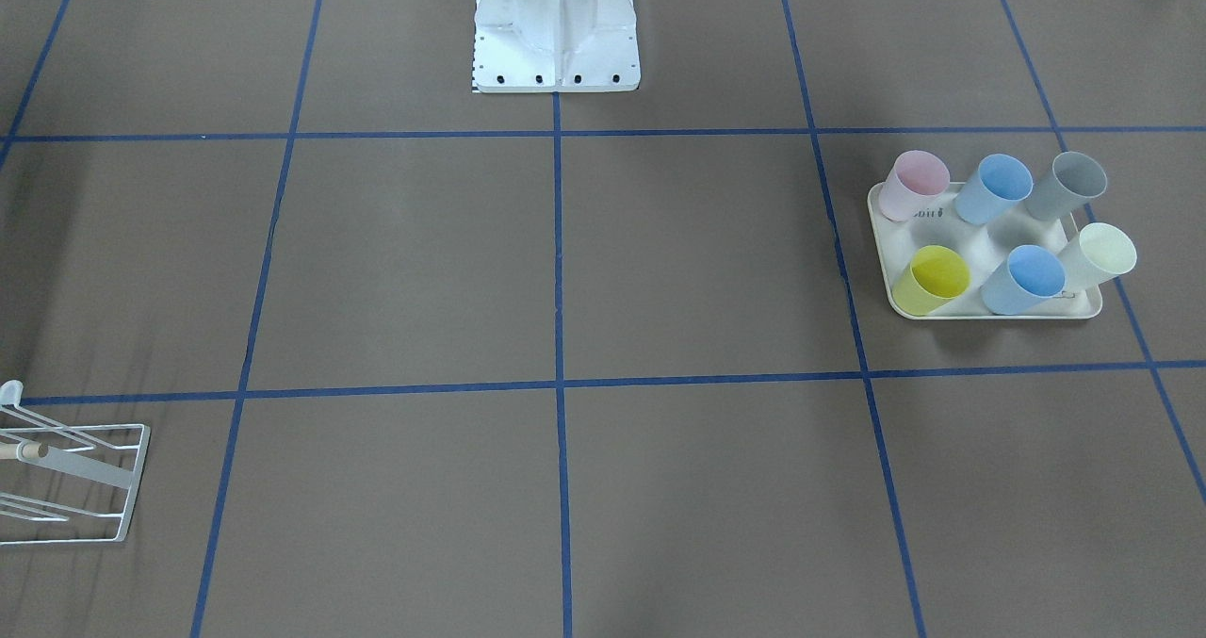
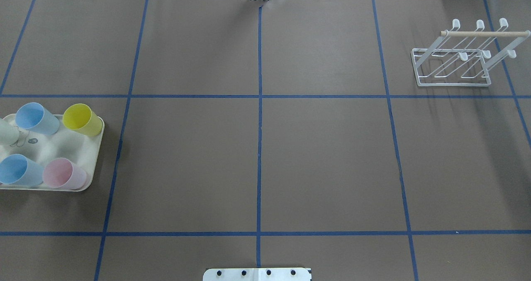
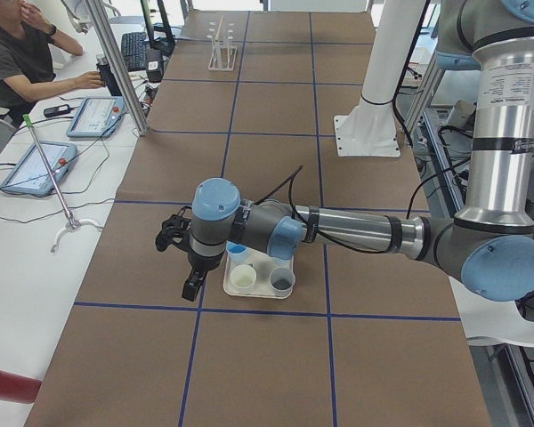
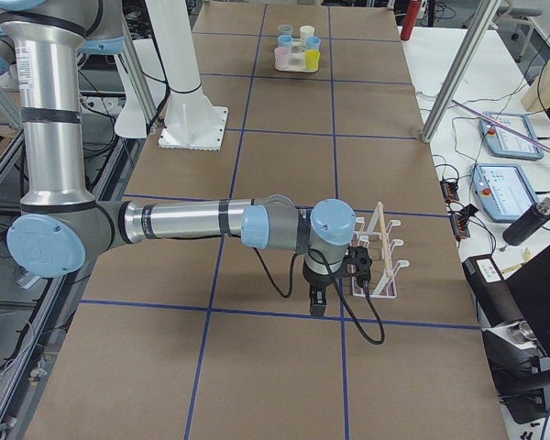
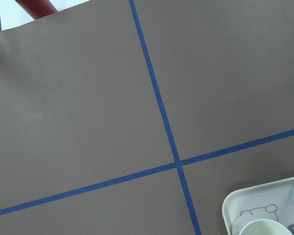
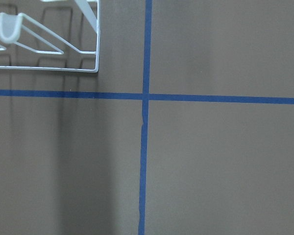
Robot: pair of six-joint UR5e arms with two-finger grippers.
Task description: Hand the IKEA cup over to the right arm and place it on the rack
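Hovering: left arm (image 3: 356, 233) by tray (image 1: 999, 315).
Jaws: both arms, cannot tell.
Risk: cups (image 1: 933, 278) crowded; grasp may topple neighbours.

The left arm (image 3: 356, 233) and the right arm (image 4: 179, 222) are silver-grey tubes with light-blue joint caps. A black cable (image 4: 268, 275) trails along each. The white pedestal (image 1: 556, 25) carries a row of black screws.

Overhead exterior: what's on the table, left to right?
tray → base plate → rack
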